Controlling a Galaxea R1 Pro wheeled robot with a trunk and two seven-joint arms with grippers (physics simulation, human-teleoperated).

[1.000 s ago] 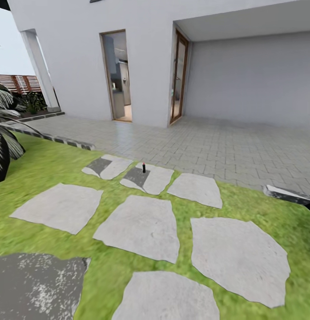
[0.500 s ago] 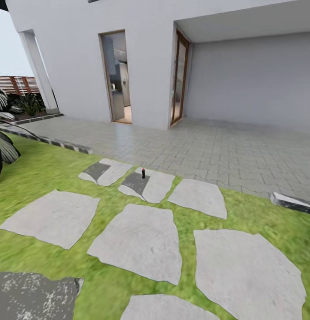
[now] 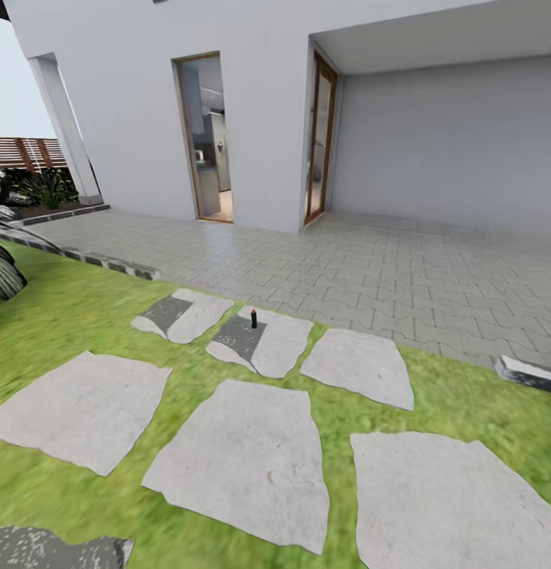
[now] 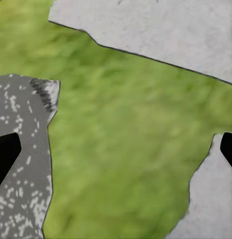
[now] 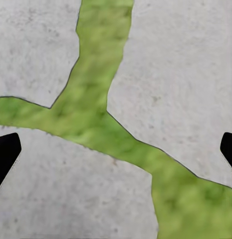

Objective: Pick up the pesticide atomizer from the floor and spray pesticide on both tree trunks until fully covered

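A: Left hand (image 4: 116, 154) spread wide over grass, holding nothing; pesticide atomizer (image 3: 254, 318)?

B: Upright on a far slab (image 3: 263, 341), well ahead. Right hand (image 5: 116, 149) equally agape, empty; neither arm looks nearer.

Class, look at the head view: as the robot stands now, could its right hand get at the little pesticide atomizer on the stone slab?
Probably not yet. The pesticide atomizer stands upright on a far slab, with another slab and grass between. The right hand hangs open over nearer paving. Nothing blocks the way; it looks too far.
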